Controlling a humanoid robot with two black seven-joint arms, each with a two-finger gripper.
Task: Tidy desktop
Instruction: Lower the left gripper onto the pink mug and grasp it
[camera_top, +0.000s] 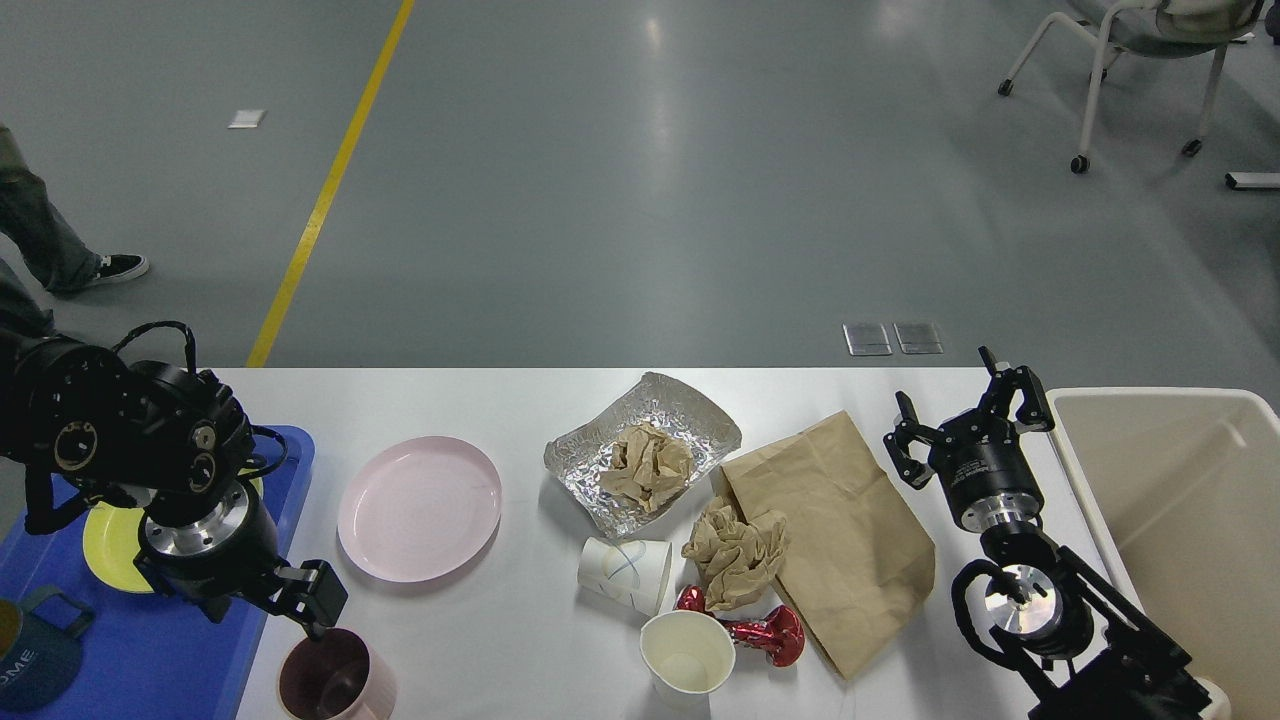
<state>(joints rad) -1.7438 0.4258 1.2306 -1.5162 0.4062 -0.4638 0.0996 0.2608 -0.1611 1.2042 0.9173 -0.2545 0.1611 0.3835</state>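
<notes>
The desktop (470, 400) is a wide white tabletop strewn with litter and dishes. My left gripper (266, 607) hangs low over the right edge of the blue tray (150, 650), open, with one fingertip (318, 603) just above the rim of a pink mug with a maroon inside (335, 682). It holds nothing. At the right side my right gripper (963, 418) stands open and empty, between the brown paper bag (835, 540) and the beige bin (1170, 500).
A pink plate (418, 508), a foil tray (690, 420) holding crumpled paper (645, 465), more crumpled paper (735, 555), a tipped paper cup (625, 572), an upright paper cup (685, 655) and a red wrapper (765, 632) lie mid-table. The blue tray carries a yellow plate (108, 548) and a dark mug (35, 655).
</notes>
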